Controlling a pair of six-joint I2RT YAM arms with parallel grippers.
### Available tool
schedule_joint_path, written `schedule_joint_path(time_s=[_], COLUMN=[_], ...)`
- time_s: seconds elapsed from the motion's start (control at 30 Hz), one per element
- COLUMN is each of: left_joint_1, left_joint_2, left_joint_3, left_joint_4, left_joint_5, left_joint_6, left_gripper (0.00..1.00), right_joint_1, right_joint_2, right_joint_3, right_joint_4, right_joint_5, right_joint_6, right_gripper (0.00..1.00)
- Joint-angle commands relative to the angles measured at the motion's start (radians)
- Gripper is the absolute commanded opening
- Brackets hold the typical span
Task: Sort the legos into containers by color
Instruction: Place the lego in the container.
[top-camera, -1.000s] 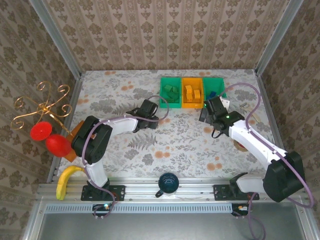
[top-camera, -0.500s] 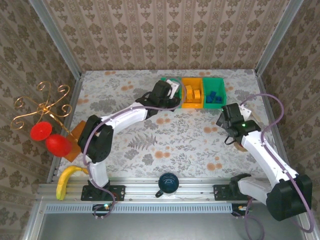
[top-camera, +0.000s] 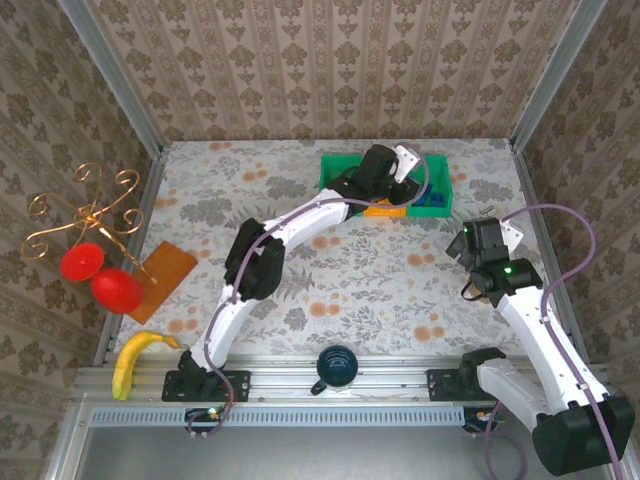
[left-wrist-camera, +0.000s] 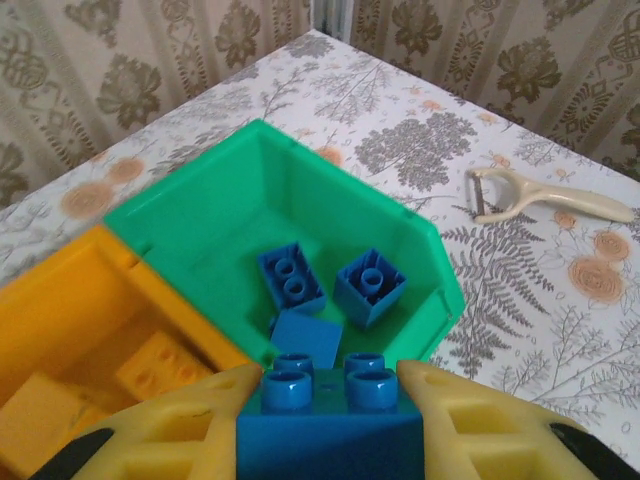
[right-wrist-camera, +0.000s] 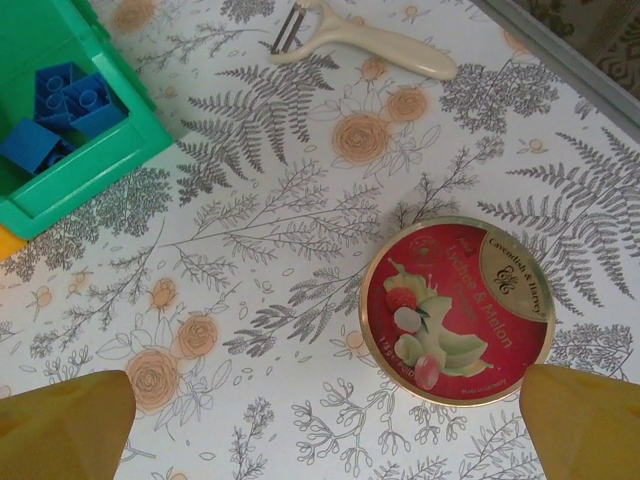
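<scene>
Because blue joins blue, the left tool (left-wrist-camera: 330, 398) clamps a blue lego (left-wrist-camera: 325, 442) at 9 o'clock of the green bin (left-wrist-camera: 230, 190) holding three blue bricks (left-wrist-camera: 370, 288); the right tool (right-wrist-camera: 325, 420) gapes, empty.

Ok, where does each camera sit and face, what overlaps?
Top external: above and behind, facing down at the table; left arm, right arm show.
Left wrist: past the left gripper, shut on a blue lego, into a green bin.
Right wrist: down past the open right gripper at a candy tin.
Both wrists share that bin, the peeler.
</scene>
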Motion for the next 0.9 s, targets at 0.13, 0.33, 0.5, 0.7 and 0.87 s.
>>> schedule_joint_path(time_s=[0.13, 0.33, 0.5, 0.7, 0.87], left_joint_1=[-0.008, -0.006, 0.005, 0.011, 0.012], left_joint_2=[0.208, 0.291, 0.3, 0.29, 0.229], left_joint_3=[0.328, 0.368, 0.354, 0.391, 0.406], left_joint_4=[0.002, 0.138, 0.188, 0.165, 0.101], left_joint_5=[0.09, 0.094, 0.075, 0.086, 0.099], left_joint_6=[0.01, -0.016, -0.017, -0.02, -0.014], left_gripper=[0.26, 0.35, 0.55, 0.7, 0.78], right_joint_1=[-0.005, -0.006, -0.005, -0.005, -0.005], right_joint_2=[-0.004, -0.016, -0.033, -0.029, -0.02], right_joint_3=[-0.005, 0.003, -0.003, -0.003, -0.014], right_joint_4=[-0.024, -0.045, -0.04, -0.026, 0.004], right_joint_5=[-0.012, -0.009, -0.02, -0.03, -0.062], right_joint_6=[0.006, -0.004, -0.008, -0.018, -0.027], right_gripper=[1.0, 1.0, 1.0, 1.0, 1.0])
